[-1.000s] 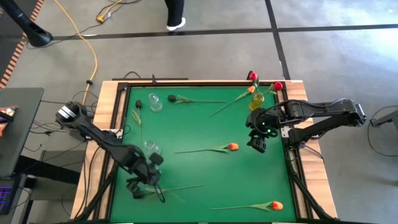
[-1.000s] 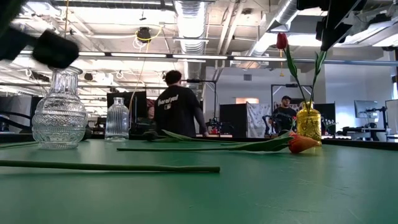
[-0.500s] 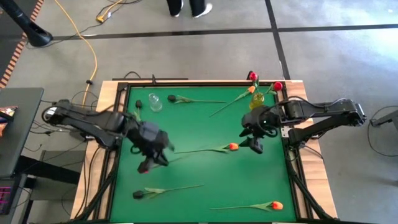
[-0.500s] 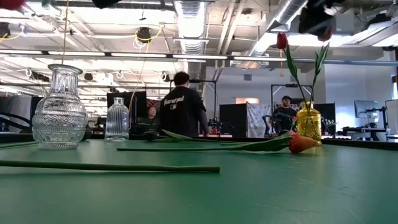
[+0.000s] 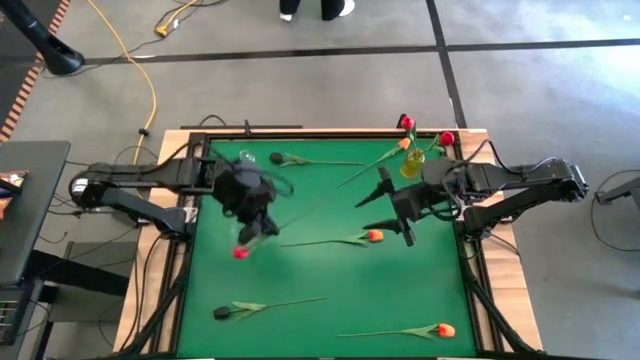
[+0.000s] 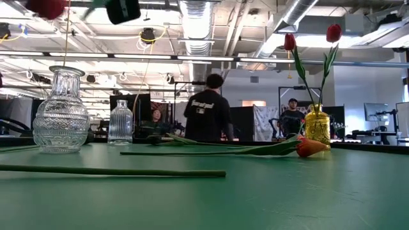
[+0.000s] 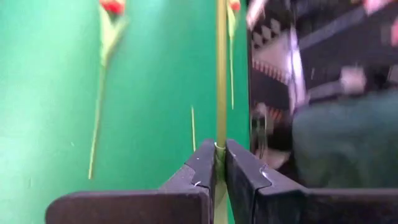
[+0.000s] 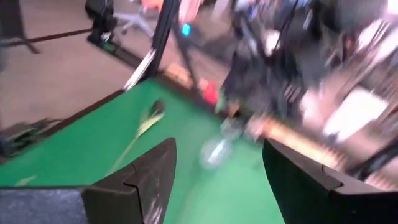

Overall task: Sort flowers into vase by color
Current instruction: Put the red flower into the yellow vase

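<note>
Red tulips: three — two standing in the yellow vase (image 5: 411, 165), heads at (image 5: 406, 123) and (image 5: 446, 139), and one (image 5: 241, 252) held up off the desk.
Orange tulips: three — (image 5: 375, 236), (image 5: 445, 329) and (image 5: 404, 144).
Dark tulips: three — (image 5: 276, 158), (image 5: 221, 313) and (image 5: 221, 168).
Vases: three — the yellow one, a big clear vase (image 6: 61, 112) and a small clear vase (image 6: 120, 122).
Arms: two, one on each side of the desk (image 5: 330, 205).
People in the room behind: at least three.

room behind the table (image 8: 186, 143) is smeared in both wrist views; held stem (image 7: 221, 74) runs off-frame.
</note>
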`<state>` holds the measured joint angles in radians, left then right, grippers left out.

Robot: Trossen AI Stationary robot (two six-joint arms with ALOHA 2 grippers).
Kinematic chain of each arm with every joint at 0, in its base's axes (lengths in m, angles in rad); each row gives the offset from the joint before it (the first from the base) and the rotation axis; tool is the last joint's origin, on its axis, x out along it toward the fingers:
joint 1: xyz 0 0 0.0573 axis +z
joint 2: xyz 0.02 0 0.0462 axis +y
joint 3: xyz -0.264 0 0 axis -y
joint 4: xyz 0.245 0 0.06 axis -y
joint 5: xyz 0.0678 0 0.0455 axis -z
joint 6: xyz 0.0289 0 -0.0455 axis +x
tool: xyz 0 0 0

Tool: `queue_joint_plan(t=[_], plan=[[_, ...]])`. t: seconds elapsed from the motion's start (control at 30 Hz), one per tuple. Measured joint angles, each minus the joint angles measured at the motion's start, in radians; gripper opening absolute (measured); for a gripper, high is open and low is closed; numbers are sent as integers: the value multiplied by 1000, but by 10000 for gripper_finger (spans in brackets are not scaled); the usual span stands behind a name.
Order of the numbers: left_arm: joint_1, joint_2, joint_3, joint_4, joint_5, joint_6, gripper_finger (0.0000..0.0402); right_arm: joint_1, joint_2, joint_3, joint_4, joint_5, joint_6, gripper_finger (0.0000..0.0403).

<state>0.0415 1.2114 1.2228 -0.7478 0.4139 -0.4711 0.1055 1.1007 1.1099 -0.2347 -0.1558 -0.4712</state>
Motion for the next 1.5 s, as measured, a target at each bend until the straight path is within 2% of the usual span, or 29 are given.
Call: queue_joint_plan(t=[0.1,0.2,0.33,0.47,0.6,0.87,0.97,1.2,1.4,1.5], plan=[[80,0,0,86,46,-127,10,11,0,0,117,18,-126,265],[125,0,0,171,79,-338,10,34,0,0,199,85,-258,265],[147,0,0,250,52,-606,10,64,0,0,240,234,-464,265],[145,1,0,302,26,-739,10,89,24,0,254,417,-675,265],[146,2,-1,339,-7,-830,10,88,94,0,309,469,-796,265],[145,2,-1,382,-11,-882,10,24,272,21,523,491,-886,265],[145,2,-1,381,-12,-884,10,-1,333,70,529,524,-887,265],[145,2,-1,380,-14,-871,10,-30,446,146,492,525,-889,265],[145,2,-1,378,-14,-856,10,-30,477,151,499,525,-892,263],[145,2,-1,374,-14,-847,10,-30,476,151,508,525,-892,248]])
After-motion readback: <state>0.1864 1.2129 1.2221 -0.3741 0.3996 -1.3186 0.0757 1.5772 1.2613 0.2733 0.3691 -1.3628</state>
